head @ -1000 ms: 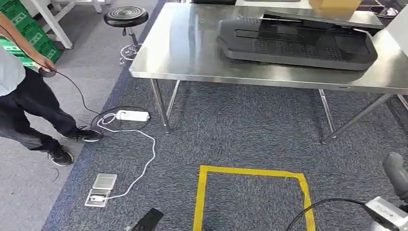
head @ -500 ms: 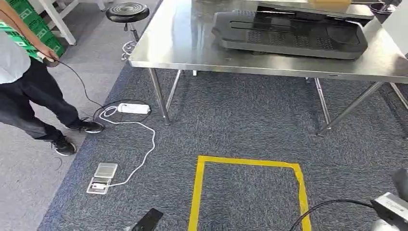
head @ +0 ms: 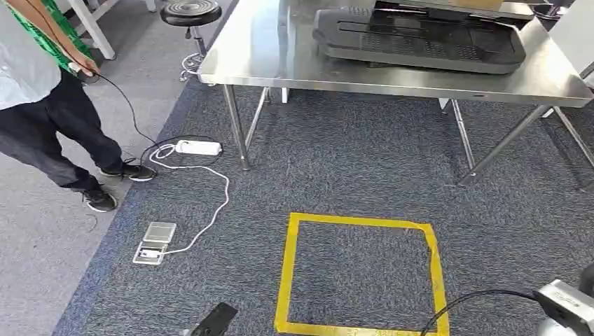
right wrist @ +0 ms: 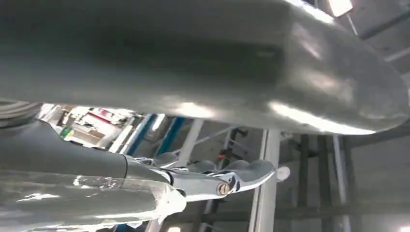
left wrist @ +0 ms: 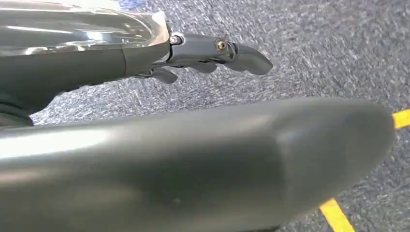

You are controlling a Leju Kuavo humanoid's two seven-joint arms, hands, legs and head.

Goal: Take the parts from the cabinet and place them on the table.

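A large black moulded part point(head: 420, 38) lies flat on the steel table point(head: 280, 66) at the top of the head view, with a second dark piece stacked at its far side. My left hand point(left wrist: 212, 53) hangs over the blue-grey carpet, fingers loosely extended and holding nothing. My right hand point(right wrist: 217, 179) is likewise empty, its fingers stretched out in front of shelving frames. My right forearm point(head: 567, 308), with a black cable, enters at the bottom right of the head view.
A yellow tape square point(head: 357, 273) marks the carpet in front of the table. A person point(head: 49, 105) stands at the left holding a cabled device. A white power strip point(head: 198, 147), its cord and a floor socket box point(head: 154, 241) lie at the left. A black stool point(head: 190, 14) stands behind.
The whole picture has shifted: the table has slid toward the top and more of the yellow square shows, so the camera has moved. The person has stepped slightly. Both hands stay empty.
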